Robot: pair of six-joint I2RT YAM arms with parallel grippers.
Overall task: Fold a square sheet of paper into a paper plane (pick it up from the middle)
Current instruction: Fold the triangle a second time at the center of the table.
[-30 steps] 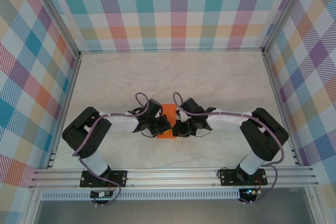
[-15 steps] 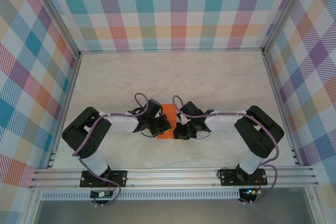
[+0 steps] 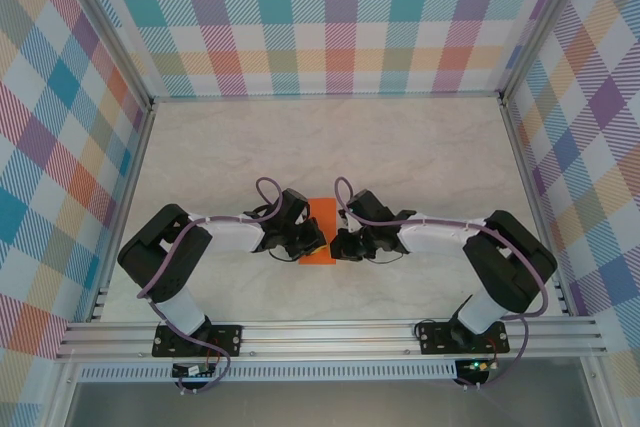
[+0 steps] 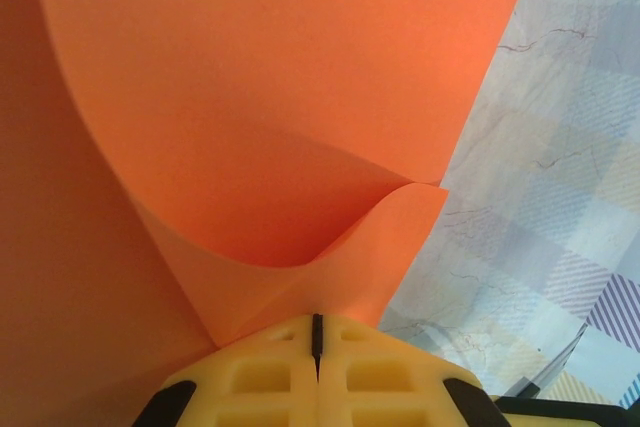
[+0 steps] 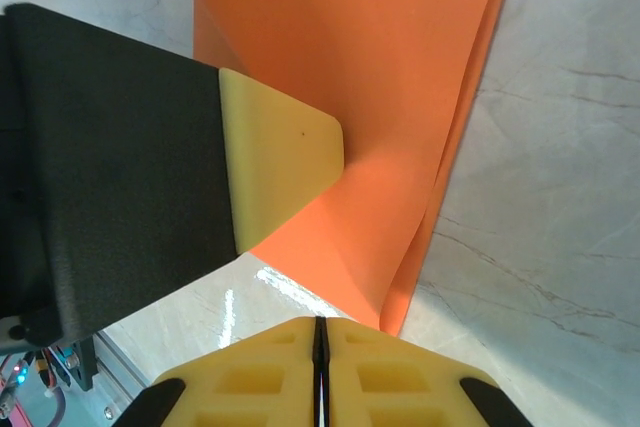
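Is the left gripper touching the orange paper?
Touching. The left wrist view shows the orange paper running down into the shut left gripper, no gap.

My top camera looks down from behind the bases (image 3: 197, 339), far off. Wrist cameras sit just behind the left claw (image 4: 317, 332) and right claw (image 5: 320, 332), close-up; all share the orange sheet (image 3: 320, 215) ahead.

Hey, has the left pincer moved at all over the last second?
No. In the top view the left pincer stays shut on the square sheet of paper, at the same spot relative to the front rail.
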